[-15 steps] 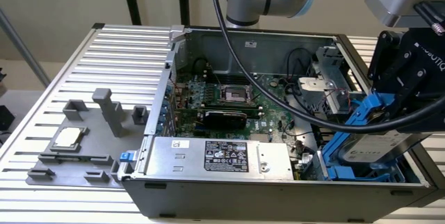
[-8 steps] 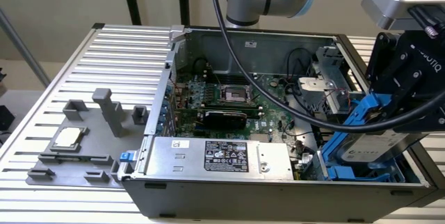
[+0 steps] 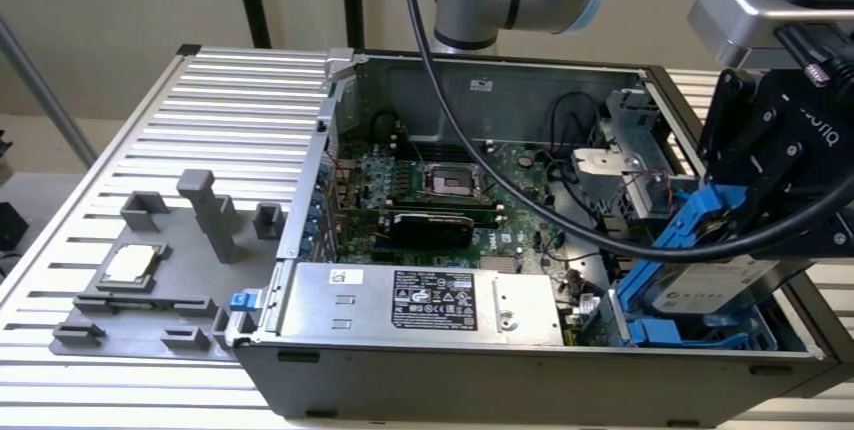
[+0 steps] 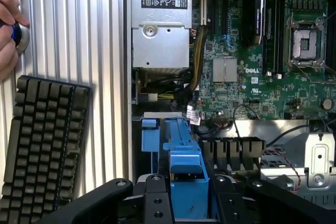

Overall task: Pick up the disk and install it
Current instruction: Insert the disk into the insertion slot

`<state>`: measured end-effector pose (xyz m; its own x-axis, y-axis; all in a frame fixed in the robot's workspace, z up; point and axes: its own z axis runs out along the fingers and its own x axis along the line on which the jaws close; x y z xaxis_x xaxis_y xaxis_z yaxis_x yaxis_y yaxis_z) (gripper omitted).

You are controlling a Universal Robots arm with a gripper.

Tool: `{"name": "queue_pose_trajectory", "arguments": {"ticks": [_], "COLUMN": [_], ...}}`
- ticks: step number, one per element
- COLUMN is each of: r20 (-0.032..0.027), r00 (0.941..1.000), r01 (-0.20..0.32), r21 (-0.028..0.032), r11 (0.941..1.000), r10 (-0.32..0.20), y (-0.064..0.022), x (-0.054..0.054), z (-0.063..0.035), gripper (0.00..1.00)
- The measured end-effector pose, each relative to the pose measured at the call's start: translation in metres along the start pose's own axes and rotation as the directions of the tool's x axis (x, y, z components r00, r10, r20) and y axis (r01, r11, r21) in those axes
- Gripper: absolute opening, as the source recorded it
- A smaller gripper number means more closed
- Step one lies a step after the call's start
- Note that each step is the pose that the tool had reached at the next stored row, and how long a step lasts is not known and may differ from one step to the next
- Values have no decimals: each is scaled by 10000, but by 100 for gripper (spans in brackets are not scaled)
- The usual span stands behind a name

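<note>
A ribbed metal table (image 3: 160, 100) carries an open computer case (image 3: 400, 370). At its near corner on the exterior view's right, the gripper (image 3: 731, 225) is partly closed on the blue frame of the disk (image 3: 707, 285). The disk stands tilted over the blue cage (image 3: 667, 335), seemingly partway in, though a black cable (image 3: 601, 235) hides the fit. Beside it lies the power supply (image 3: 427, 300), and farther back the motherboard (image 3: 441, 180). Outside the case rests a keyboard (image 4: 42, 145).

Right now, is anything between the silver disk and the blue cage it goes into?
Nothing visible. The black gripper holds the flat silver-grey metal disk in its blue plastic frame right over the blue plastic cage. A thick black cable crosses it in the exterior view; touching or not, I cannot tell.
</note>
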<state>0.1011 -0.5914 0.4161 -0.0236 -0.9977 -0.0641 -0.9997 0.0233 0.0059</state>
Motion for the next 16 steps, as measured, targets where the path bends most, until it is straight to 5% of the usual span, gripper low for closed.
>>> {"name": "queue_pose_trajectory", "arguments": {"ticks": [16], "r20": [4], "r00": [10000], "r01": [7], "r21": [0], "r11": [10000], "r10": [-7], "y": [-14], "x": [3], "z": [51], "gripper": [41]}}
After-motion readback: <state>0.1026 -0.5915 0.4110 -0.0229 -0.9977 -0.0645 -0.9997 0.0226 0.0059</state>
